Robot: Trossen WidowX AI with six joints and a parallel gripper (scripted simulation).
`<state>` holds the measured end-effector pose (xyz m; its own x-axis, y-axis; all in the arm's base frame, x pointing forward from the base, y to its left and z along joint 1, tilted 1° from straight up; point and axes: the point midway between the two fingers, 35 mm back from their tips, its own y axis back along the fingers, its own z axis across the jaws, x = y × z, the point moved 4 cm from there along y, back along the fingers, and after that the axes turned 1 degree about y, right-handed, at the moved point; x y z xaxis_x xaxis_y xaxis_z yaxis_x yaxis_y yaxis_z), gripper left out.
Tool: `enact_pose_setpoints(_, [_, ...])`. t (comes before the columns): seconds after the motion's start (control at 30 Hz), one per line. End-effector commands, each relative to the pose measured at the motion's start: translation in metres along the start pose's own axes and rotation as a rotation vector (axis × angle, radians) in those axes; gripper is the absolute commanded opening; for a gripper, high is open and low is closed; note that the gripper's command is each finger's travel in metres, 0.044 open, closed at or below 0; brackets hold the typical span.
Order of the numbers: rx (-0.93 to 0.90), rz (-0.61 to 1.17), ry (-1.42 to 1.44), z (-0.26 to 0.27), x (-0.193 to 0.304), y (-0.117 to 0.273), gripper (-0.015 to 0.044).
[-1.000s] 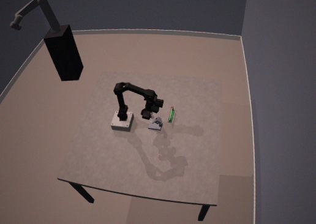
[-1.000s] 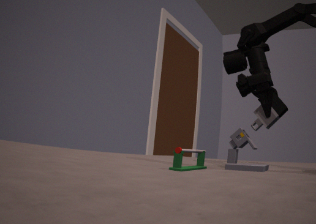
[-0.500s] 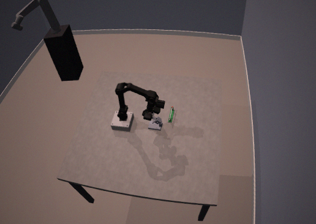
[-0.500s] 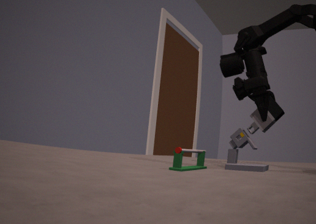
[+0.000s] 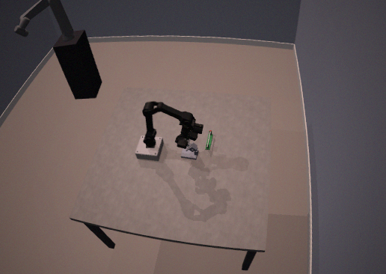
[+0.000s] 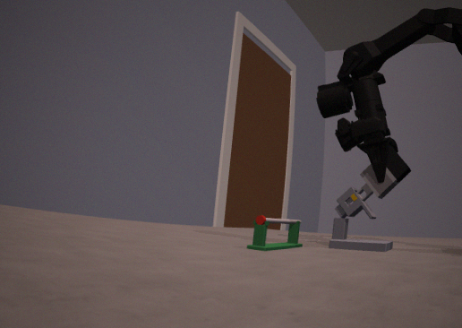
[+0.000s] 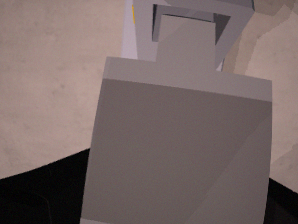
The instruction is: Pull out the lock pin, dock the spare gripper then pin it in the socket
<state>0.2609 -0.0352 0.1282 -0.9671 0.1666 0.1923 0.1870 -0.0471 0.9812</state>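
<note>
The arm (image 5: 170, 111) (image 6: 398, 36) is black throughout, its fingers (image 6: 380, 164) just as dark, and they hold a plain light grey spare gripper (image 6: 378, 182) (image 7: 168, 161); the mount (image 5: 189, 155) (image 6: 360, 245) is a cooler blue-grey, with a small yellow patch (image 6: 354, 197) on its socket (image 6: 346, 202); the rack (image 5: 206, 148) (image 6: 260, 235) is solid green, and the pin (image 5: 209, 138) (image 6: 284, 221) lying across it pale grey with a bright red end (image 6: 260, 220); the surface (image 5: 149, 197) (image 6: 179, 285) is softly mottled greyish brown, the door (image 6: 260, 133) brown inside a white frame (image 6: 226, 128)
</note>
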Motion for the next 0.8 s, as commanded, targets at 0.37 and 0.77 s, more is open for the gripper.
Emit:
enact_pose_setpoints(0.37, [0.006, -0.017, 0.003, -0.001, -0.014, -0.003, 0.0])
enact_pose_setpoints(0.77, [0.005, -0.019, 0.003, -0.001, -0.024, -0.008, 0.0])
